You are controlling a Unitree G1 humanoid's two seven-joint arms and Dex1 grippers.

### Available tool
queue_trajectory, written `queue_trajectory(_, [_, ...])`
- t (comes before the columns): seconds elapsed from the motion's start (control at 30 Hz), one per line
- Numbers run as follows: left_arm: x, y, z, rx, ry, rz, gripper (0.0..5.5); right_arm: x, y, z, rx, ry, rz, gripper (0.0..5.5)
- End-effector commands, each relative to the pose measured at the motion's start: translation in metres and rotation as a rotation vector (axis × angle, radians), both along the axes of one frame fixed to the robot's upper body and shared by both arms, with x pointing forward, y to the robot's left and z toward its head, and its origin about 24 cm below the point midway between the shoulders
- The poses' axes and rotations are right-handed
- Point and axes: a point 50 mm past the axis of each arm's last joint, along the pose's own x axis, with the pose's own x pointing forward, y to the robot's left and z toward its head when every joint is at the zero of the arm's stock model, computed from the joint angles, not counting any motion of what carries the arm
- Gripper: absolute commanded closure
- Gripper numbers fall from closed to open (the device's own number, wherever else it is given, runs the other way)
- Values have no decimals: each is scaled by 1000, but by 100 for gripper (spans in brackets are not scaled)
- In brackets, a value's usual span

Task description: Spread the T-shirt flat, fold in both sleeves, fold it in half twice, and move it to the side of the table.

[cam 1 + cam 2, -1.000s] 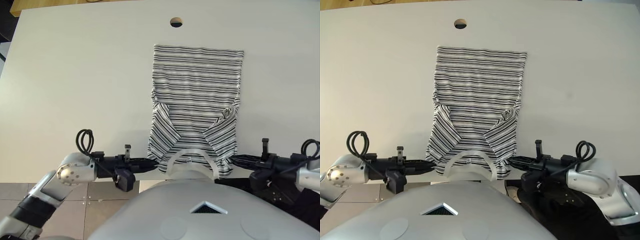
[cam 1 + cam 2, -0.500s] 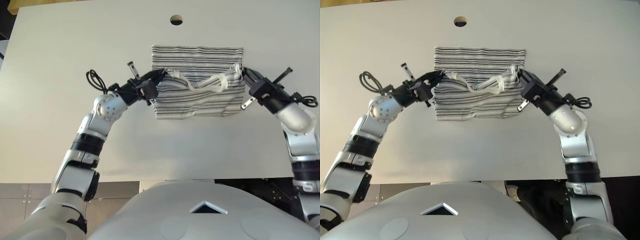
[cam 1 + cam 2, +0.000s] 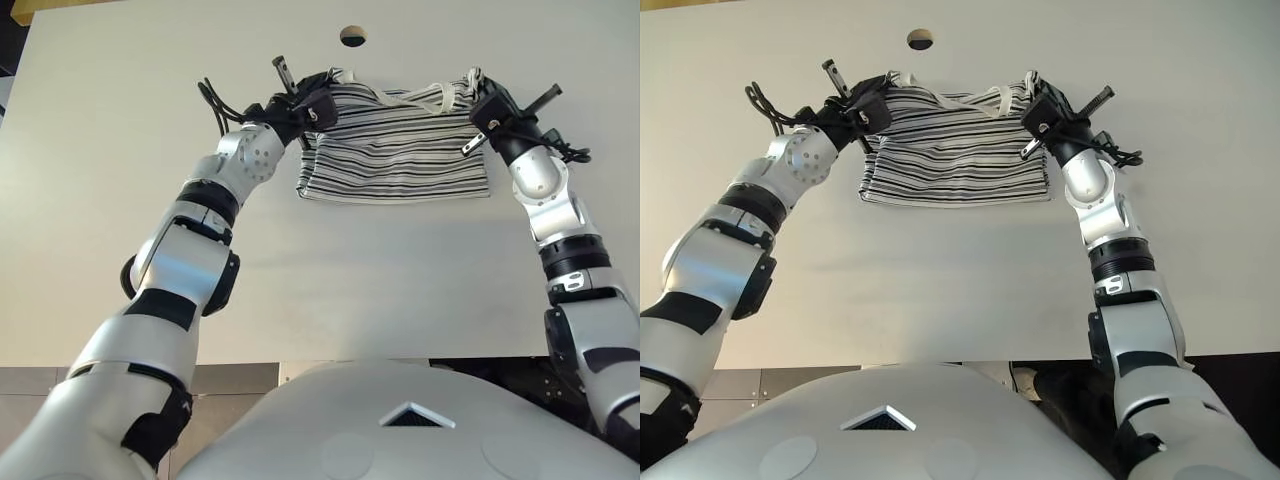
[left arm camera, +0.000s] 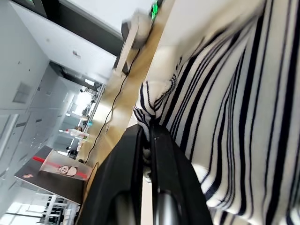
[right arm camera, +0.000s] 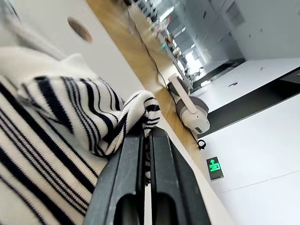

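So, over the past few seconds both arms have carried the collar end from the near edge of the tabletop over to the far hem. On the left, the left tool is pinched together on a striped corner. Between them the T-shirt lies doubled, a short rectangle just below the round hole. On the right, the right tool is likewise clamped on its corner. The carried edge is perhaps not fully laid down. The first half-fold looks nearly finished; release and the second fold remain.
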Motion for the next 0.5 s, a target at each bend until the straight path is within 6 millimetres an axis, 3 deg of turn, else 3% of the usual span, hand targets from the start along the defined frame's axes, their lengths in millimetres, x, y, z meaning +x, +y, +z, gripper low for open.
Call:
queue_trajectory(0.03, [2, 1, -4, 71, 31, 25, 477, 10, 4, -3, -35, 8, -14, 503])
queue_trajectory(0.23, [-1, -8, -15, 85, 55, 56, 380, 16, 9, -11, -46, 61, -29, 391])
queue_trajectory(0.37, [8, -6, -7, 51, 2, 169, 315, 26, 8, -6, -14, 79, -95, 318])
queue_trajectory(0.5, [10, 21, -4, 191, -125, 250, 254, 16, 5, 8, -1, -22, 51, 313])
